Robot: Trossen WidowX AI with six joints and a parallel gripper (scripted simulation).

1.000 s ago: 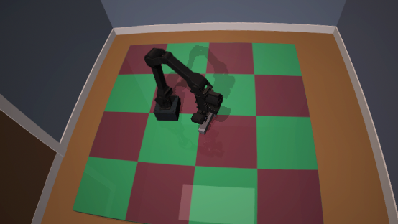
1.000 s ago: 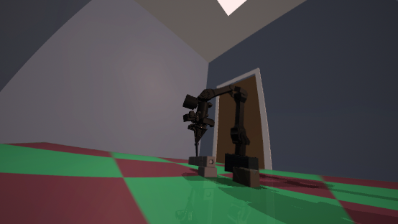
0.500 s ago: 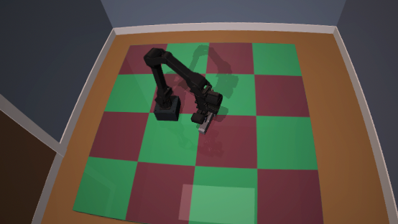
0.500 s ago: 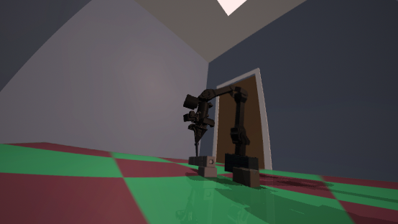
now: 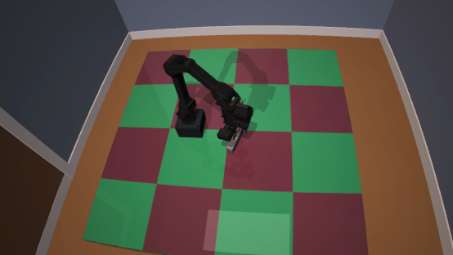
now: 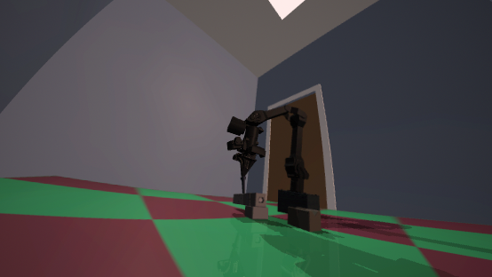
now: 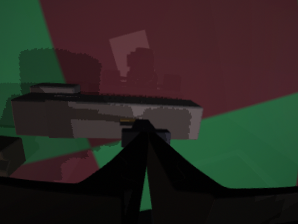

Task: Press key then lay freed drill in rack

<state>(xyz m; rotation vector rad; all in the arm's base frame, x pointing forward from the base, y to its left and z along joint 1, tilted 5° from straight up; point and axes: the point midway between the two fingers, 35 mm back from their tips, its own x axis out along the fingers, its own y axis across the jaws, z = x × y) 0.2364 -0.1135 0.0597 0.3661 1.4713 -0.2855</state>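
Note:
A long grey housing (image 5: 231, 146) (image 6: 251, 199) (image 7: 175, 122) lies level, with a round hole in its end face in the exterior view. My gripper (image 6: 242, 192) (image 7: 147, 139) is shut and empty, pointing down with its fingertips at the housing, near its long side in the wrist view. A small yellowish strip (image 7: 127, 120) shows beside the fingertips; I cannot tell whether it is the key or part of the drill. A small dark block shows behind the fingertips. No drill can be made out clearly.
A grey support block (image 6: 257, 212) is under the housing's end. A brownish block (image 6: 305, 218) stands near the arm's base (image 5: 190, 128); I cannot tell whether it is the rack. A dark block (image 7: 11, 154) shows at the wrist view's left edge.

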